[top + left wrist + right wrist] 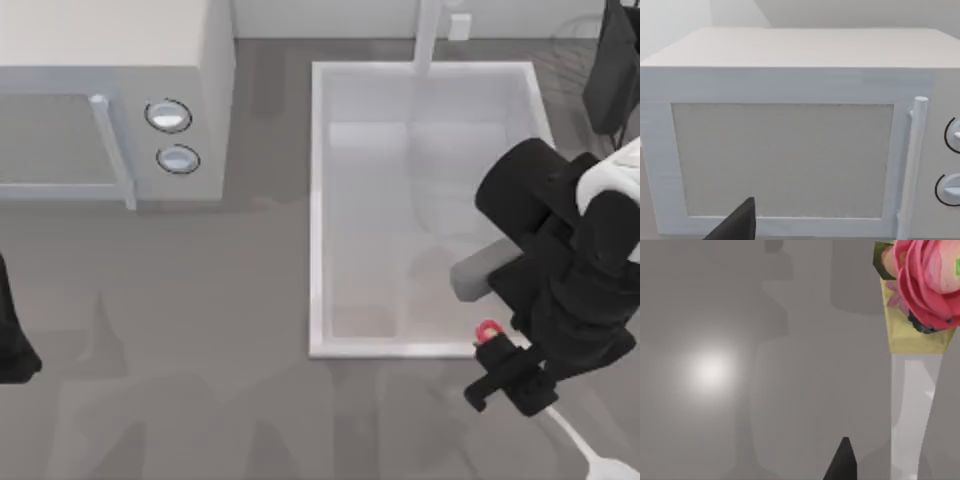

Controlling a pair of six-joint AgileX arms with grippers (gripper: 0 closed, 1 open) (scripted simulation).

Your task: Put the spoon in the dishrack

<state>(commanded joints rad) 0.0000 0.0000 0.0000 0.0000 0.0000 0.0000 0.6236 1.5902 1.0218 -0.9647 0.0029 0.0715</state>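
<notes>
White spoon (570, 435) sat pinched in the right gripper (510, 385) near the sink (318, 200); a loose hold risked slippage.

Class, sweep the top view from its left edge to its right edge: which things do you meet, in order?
Left arm parked at the left edge → microwave → sink → spoon's red knob → right end effector → spoon's white bowl.

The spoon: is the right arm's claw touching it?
Touching. In the top view the right claw sits astride the spoon: the red knob pokes out one side and the white handle and bowl out the other, so the claw overlaps its shaft.
</notes>
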